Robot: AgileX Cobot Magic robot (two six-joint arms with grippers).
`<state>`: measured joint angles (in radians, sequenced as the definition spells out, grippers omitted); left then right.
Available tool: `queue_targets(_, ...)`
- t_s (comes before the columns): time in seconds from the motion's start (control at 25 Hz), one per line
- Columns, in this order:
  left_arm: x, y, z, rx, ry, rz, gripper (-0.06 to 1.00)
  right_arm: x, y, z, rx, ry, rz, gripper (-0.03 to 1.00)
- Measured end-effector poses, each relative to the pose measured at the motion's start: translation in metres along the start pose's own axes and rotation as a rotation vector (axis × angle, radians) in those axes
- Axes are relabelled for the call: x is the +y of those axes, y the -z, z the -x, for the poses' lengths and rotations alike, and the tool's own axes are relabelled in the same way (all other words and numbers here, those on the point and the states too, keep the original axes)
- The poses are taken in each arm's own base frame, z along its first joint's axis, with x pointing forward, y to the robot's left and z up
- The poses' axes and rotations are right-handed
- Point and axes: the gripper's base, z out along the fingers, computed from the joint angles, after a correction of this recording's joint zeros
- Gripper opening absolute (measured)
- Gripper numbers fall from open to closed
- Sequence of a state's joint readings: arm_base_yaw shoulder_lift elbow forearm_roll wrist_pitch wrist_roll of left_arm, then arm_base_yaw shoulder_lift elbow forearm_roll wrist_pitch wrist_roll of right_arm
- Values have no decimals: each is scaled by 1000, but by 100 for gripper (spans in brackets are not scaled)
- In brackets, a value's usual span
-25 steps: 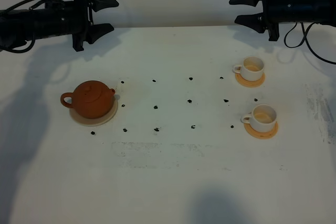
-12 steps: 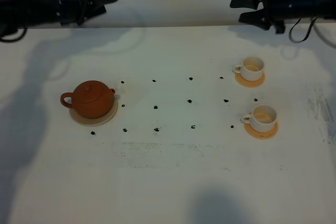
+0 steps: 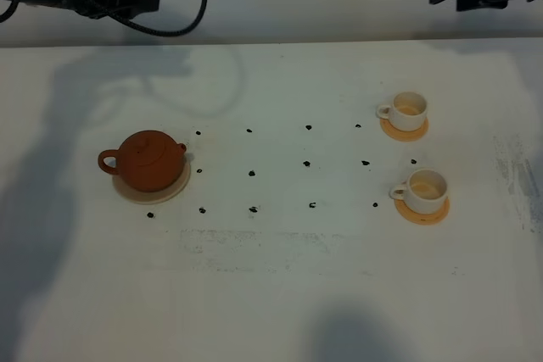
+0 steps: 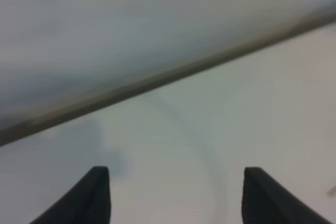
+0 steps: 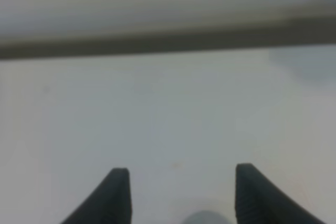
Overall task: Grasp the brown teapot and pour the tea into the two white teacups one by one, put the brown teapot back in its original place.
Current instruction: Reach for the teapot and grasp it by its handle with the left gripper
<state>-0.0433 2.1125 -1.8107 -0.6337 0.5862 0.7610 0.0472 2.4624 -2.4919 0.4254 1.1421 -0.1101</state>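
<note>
L pincer (image 4: 176, 171), R pincer (image 5: 181, 169) pulled back toward far table edge (image 3: 271, 42), both wide.

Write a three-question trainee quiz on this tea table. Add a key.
1. True or false: the teapot stands on the beige coaster.
2. The teapot's spout points: A) toward the side with the far cup and near cup; B) away from that side; C) straight up.
3. Fill in: the left gripper and right gripper are both ___ and hold nothing.
Key: 1 true; 2 A; 3 open.
</note>
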Motion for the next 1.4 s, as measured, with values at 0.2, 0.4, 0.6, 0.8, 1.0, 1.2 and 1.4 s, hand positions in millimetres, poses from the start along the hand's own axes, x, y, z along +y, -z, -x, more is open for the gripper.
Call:
queue_targets(0.2, -4, 9, 2, 73, -59, 119, 50, 9, 30, 9, -53, 41, -53, 47)
queue_targets(0.4, -5, 19, 7, 71, -66, 137, 49, 23, 67, 14, -75, 74, -76, 46)
queue_targets(0.6, -6, 21, 8, 67, -58, 138, 49, 39, 107, 16, -110, 83, -73, 46)
queue_targets(0.8, -6, 21, 7, 70, 1, 138, 49, 54, 156, 10, -151, 113, -117, 45)
queue_targets(1.0, -8, 21, 3, 115, 43, 117, 49, 68, 210, -6, -196, 146, -183, 45)
queue_targets(1.2, -12, 30, 2, 151, 45, 109, 49, 84, 268, -29, -259, 178, -245, 45)
queue_targets(1.4, -19, 62, 7, 120, 17, 167, 49, 101, 323, -54, -351, 211, -282, 45)
